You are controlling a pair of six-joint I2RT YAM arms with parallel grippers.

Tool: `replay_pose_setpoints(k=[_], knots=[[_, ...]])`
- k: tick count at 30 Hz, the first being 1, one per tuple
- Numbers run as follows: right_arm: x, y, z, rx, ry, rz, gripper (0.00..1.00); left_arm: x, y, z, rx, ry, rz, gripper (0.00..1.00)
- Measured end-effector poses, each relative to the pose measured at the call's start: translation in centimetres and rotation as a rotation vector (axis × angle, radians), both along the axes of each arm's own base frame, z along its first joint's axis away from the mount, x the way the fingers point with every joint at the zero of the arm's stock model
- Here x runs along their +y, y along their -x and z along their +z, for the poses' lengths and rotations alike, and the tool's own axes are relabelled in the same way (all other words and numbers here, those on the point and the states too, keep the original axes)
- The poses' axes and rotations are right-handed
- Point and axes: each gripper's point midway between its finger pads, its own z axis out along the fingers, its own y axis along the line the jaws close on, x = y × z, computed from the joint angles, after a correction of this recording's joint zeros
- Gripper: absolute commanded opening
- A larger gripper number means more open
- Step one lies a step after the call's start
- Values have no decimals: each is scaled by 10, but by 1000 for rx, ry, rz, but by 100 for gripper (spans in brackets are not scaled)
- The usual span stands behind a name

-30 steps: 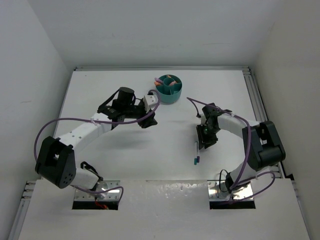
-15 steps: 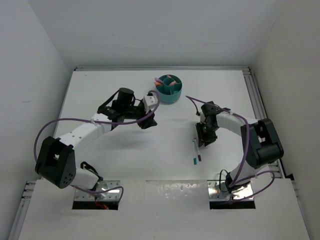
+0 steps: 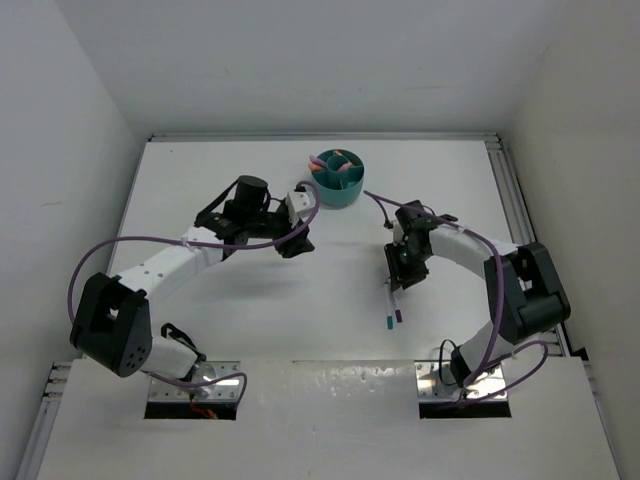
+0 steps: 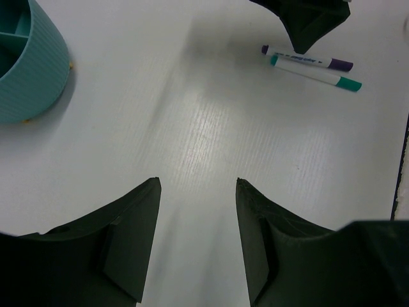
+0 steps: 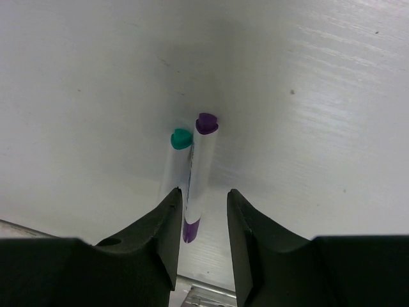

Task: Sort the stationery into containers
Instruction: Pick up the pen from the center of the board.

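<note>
Purple-ended pen (image 5: pixel 199 167): white barrel, flat on the table (image 3: pixel 450 175) on the right side, well apart from the cup; near end reaching into the gap between the right fingers.
Teal-ended pen (image 5: pixel 172 167): parallel to the purple one and touching or just beside it, caps almost level; near end hidden behind one finger rather than in the gap.
Why so aligned: barrels so close that a pinch on one could drag the other; hence, probably, the gap centred on the purple barrel alone.
Right gripper (image 5: pixel 203 195): low over the pens' near ends, pointing down, jaws parted slightly wider than one barrel, nothing clamped; seemingly set for a grasp of the purple pen.
Teal cup (image 3: pixel 335 197): round, ribbed wall, dividers inside, standing at the far middle of the table; pink and orange short pieces already inside, exact compartments hard to tell from above.
Left gripper (image 4: pixel 198 185): hovering over bare table near the cup, jaws wide apart, empty; apparently parked aside, leaving the route from pens to cup free.
Step in hand: most likely pickup of one of the last pens; these two the only loose stationery visible from overhead.
Next move, as a judgement: lower a touch, close on the purple barrel, lift straight up before swinging toward the cup.
Risk: finger landing on the teal pen, rolling it away or lifting both askew.
</note>
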Motion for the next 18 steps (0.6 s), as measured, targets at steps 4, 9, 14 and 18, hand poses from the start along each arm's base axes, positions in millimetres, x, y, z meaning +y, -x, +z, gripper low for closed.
replay_pose_setpoints(k=[4,9,14,18], knots=[[2,3,-4,4,12,19,33,0,0,0,0,0,0,57],[-3,6,-16,22,55,26,30,0,0,0,-2,0,0,57],[-7,5,-22,23,92,25,28,2,-2,0,-2,0,4,57],[-9,4,-23,21,108,29,23,3,-3,2,-6,7,4,57]])
